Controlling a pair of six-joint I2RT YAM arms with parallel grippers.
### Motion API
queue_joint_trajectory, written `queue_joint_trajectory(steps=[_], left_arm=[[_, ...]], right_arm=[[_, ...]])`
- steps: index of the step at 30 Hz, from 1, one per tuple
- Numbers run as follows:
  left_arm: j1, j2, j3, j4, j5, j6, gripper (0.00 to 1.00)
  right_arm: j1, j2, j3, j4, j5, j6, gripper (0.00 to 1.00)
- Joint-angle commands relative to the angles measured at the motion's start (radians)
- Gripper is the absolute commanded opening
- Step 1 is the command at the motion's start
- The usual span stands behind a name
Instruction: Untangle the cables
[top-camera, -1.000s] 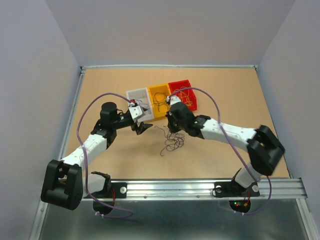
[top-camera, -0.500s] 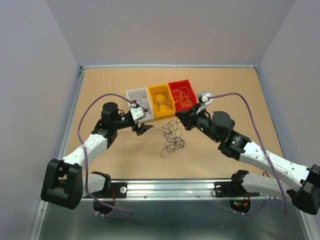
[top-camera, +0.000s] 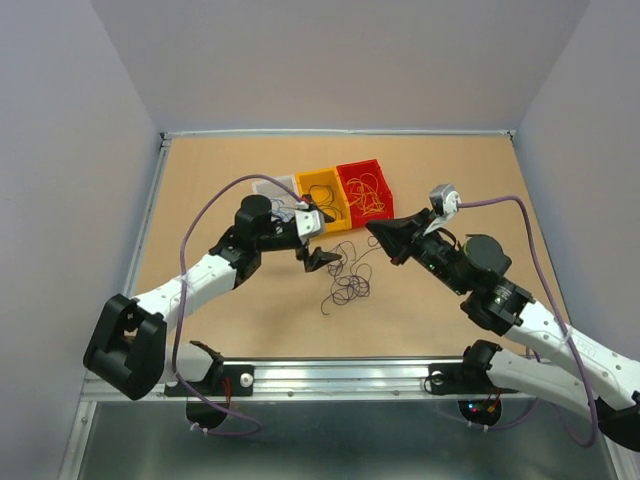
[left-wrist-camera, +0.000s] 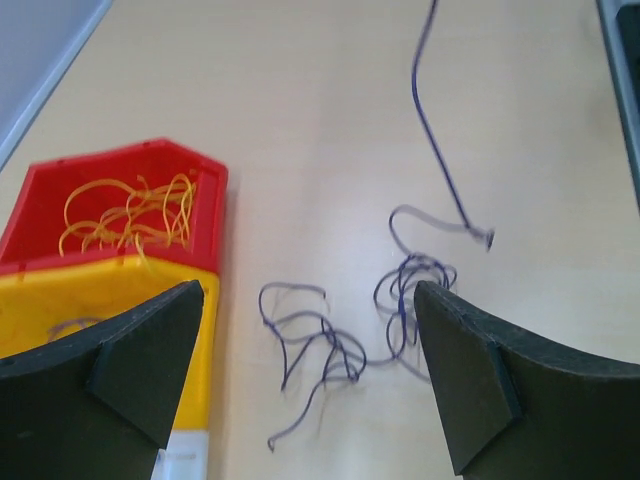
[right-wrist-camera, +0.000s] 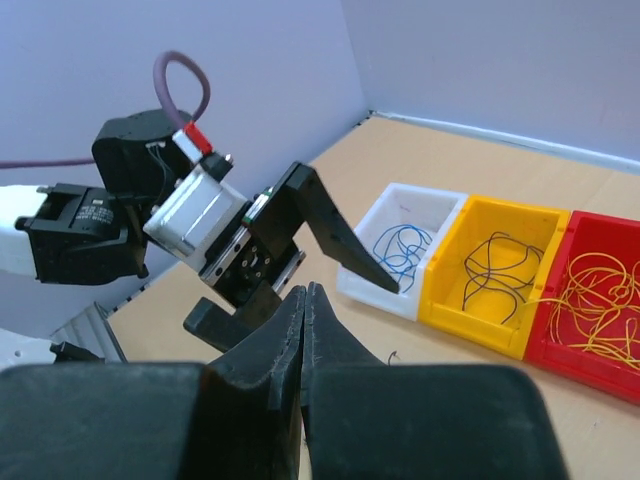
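Lying in a loose heap on the worktop, dark cables, just beside and below the left pincer, its fingers spread wide, right pincer pinched closed on the heap's other side, near the red bin

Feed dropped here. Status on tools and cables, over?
Left tool open over the tangled cables. Right tool shut, a cable held. Nothing in the way.
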Motion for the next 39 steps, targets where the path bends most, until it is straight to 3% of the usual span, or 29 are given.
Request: queue_joint_trajectory(steps=[1,6,10,13,19,25,39], left_arm=[[-0.091,0.071,0.16,0.1,-0.067,-0.112,0.99],[-0.12,0.175,0.285,0.109,-0.015,-0.184,0.99],[-0.152,0.169,0.156,0.266,0.034,-0.221,0.99],[-0.187,0.197,0.128,0.284,0.016,-0.198,0.99],[-0.226,0.297,0.162,0.225,0.051,-0.155,0.98],[-0.258,0.314,0.156,0.146,-0.001,-0.043,0.96],[-0.264,0.337,0.156,0.094,-0.061,0.032,0.96]], right_arm=[[0.004,-0.053,-0.031,0.035,-0.018,-0.025,0.01],[0.004,-0.141,-0.071,0.052,0.035,-0.031,0.01],[0.004,-0.169,-0.076,0.054,0.041,-0.03,0.01],[0.004,-0.176,-0.076,0.055,0.035,-0.03,0.01],[0.005,-0.192,-0.082,0.057,0.064,-0.033,0.0],[0.005,-0.241,-0.108,0.069,0.109,-0.033,0.01],[0.005,-0.336,-0.178,0.129,0.209,-0.03,0.0]])
